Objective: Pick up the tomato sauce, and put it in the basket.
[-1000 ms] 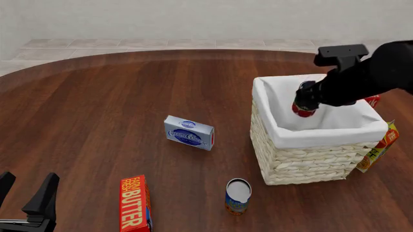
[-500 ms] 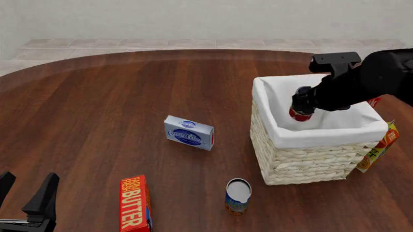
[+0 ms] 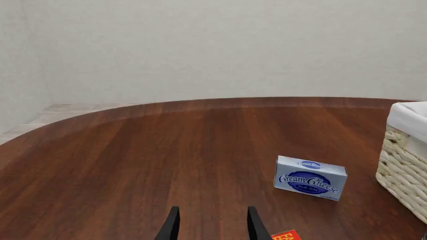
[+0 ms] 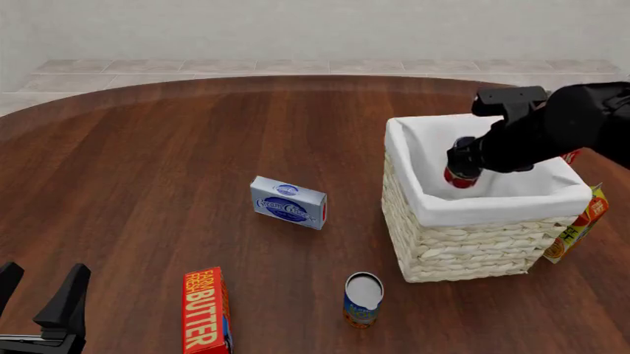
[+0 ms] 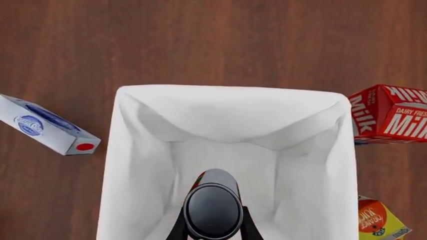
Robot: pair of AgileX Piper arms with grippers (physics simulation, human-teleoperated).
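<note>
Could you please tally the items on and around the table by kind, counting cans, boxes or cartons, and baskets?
Cans: 2 (tomato sauce, blue-and-orange can)
Boxes or cartons: 4 (cream cheese, butter, milk, juice)
Baskets: 1 (basket)
Total: 7

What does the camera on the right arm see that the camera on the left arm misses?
Only the right wrist view shows the tomato sauce held in the right gripper over the basket's lined inside, the milk carton and the juice carton. Only the left wrist view shows the open left gripper, the back wall and the butter box corner. Both show the basket and cream cheese box.
</note>
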